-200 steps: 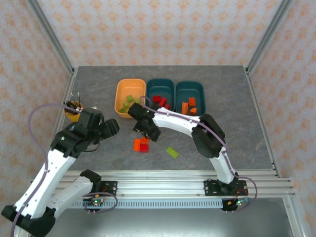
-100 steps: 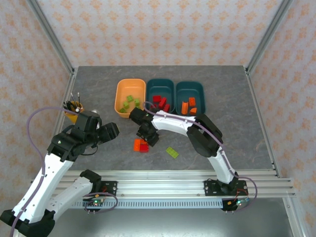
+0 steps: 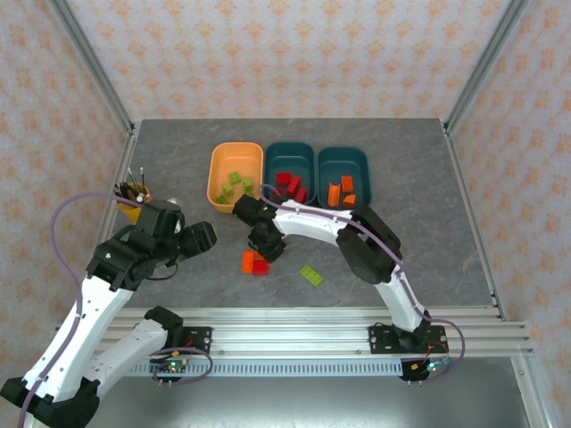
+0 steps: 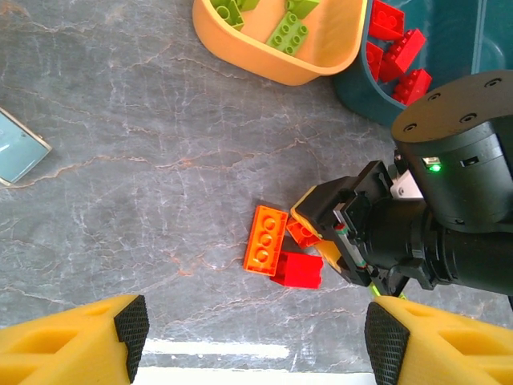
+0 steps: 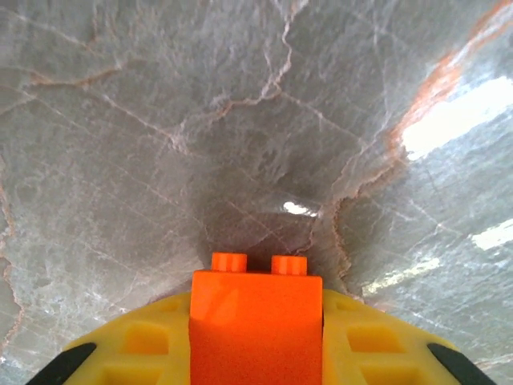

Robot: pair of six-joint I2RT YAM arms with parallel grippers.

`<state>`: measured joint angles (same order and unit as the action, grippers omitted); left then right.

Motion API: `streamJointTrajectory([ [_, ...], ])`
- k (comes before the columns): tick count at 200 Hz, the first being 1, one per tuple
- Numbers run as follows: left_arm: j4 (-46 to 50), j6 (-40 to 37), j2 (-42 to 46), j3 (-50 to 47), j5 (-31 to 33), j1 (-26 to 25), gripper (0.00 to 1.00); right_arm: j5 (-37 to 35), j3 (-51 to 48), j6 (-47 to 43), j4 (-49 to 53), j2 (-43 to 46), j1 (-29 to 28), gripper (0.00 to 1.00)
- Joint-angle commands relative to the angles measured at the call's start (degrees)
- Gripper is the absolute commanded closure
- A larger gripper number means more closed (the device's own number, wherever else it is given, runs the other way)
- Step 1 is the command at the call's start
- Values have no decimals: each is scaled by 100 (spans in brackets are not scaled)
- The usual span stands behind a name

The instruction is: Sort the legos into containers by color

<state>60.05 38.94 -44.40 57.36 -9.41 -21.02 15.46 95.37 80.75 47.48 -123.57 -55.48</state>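
**Sorting of legos by colour, mid-task.** At frame centre in the overhead view, the right gripper [image 3: 265, 250] is low over the table [image 3: 401, 178] at the loose pile. Its fingers [image 5: 136, 349] are clenched flat against both sides of a two-stud brick [image 5: 256, 321], which reads orange in the right wrist view. Whether the brick has left the table cannot be told. The side grip leaves the studs free and should let the piece drop cleanly on release. Just beside it lie an orange brick [image 4: 266, 239] and a red brick [image 4: 298, 270], touching each other. A lime green brick [image 3: 311, 275] lies apart, to their lower right. Across the upper middle of the frame stand the light orange tray [image 3: 217, 174] holding green pieces, the middle teal tray [image 3: 290, 147] holding red ones, and the right teal tray [image 3: 343, 152] holding orange ones. The gripped piece, if indeed orange, probably belongs in the rightmost tray. The left gripper [image 3: 192, 239] hovers at left, its fingers released and wide apart with nothing between them, probably waiting clear of the other arm's path. A yellow cup [image 3: 134, 191] of tools stands at far left.
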Motion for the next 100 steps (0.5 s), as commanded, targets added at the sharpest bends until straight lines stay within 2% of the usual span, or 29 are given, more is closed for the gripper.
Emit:
streamJointTrajectory([
  [1, -340, -106, -28, -74, -371, -58, 25, -815, 245, -406, 662, 327, 85, 74],
  [28, -830, 28, -307, 27, -649, -210, 25, -1574, 253, -1069, 1086, 993, 394, 74],
  [59, -1413, 153, -1046, 436, -640, -580, 25, -2115, -63, -2091, 1188, 1783, 1223, 75],
  [78, -1725, 182, -1664, 768, -569, -838, 25, -2191, -31, -2920, 1040, 1915, 1835, 75],
  [100, -2105, 266, -2359, 1142, -558, -999, 25, -1894, 295, -3779, 782, 1639, 2550, 75],
])
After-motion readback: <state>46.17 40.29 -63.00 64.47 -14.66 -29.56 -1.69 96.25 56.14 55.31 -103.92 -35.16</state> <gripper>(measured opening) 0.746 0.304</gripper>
